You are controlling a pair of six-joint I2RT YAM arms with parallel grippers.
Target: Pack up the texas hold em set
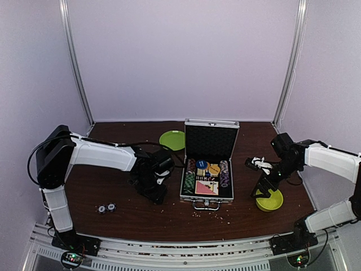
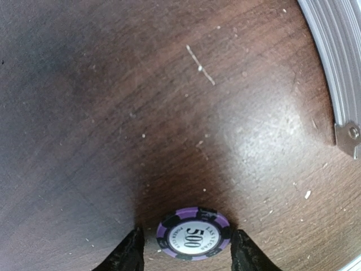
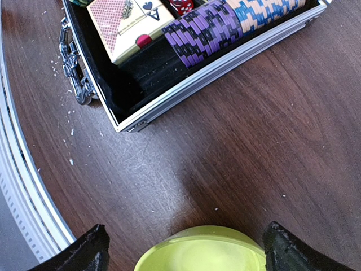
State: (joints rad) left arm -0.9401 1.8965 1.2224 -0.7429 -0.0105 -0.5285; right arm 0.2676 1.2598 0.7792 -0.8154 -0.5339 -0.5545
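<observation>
- Your left claw (image 2: 188,251), jaws apart, is straddling the purple striped poker chip (image 2: 193,232) lying on the tabletop (image 2: 169,113) left of the open silver aluminium case (image 1: 211,141).
- You're gathering strays, I judge; next is calling for pinching, then lifting.

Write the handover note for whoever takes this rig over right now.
Left gripper: open, fingers either side of a purple 500 chip lying flat on the table, not lifted.
Right gripper: open, empty, above the yellow-green bowl.
Case: open, lid upright, holding chip rows, cards and button discs.
Done: most of the set is in the case.
Left: pack the purple chip and the two small loose pieces near the left arm, then shut the case.
</observation>
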